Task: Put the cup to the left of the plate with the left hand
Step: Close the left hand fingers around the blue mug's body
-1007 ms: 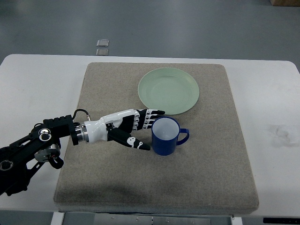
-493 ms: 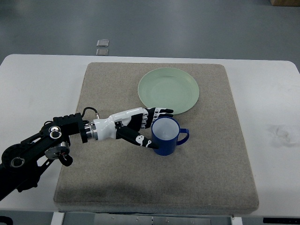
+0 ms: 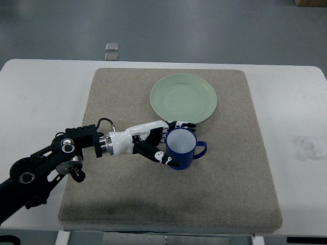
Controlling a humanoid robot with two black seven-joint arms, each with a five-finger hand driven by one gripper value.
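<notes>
— What's laid out there, biggest thing first?

— A white desk (image 3: 30, 92), and on it a big beige-grey felt mat (image 3: 127, 194) covering most of the middle. Beyond the desk, grey floor with two small square plates (image 3: 111, 51) set in it at about 11 o'clock.

— And the robot?

— One arm, the left arm (image 3: 46, 163), black-jointed, coming in from around 8 o'clock and reaching across the mat toward the centre.

— What sits on the mat?

— A pale green plate (image 3: 184, 98), round, up at 12 o'clock on the mat. Just below it, at 6 o'clock from the plate, a blue cup (image 3: 181, 148) stands upright, white inside, its handle pointing to 3 o'clock. Cup and plate are close, rims nearly meeting.

— So the cup isn't left of the plate?

— No, it's beneath the plate's lower edge, slightly right of the mat's centre.

— And the hand?

— The left hand (image 3: 156, 140), white with black segments, is against the cup's 9 o'clock side. Its fingers (image 3: 181, 124) wrap around the far rim, the thumb (image 3: 158, 155) presses the near wall, so it's closed around the cup.
</notes>
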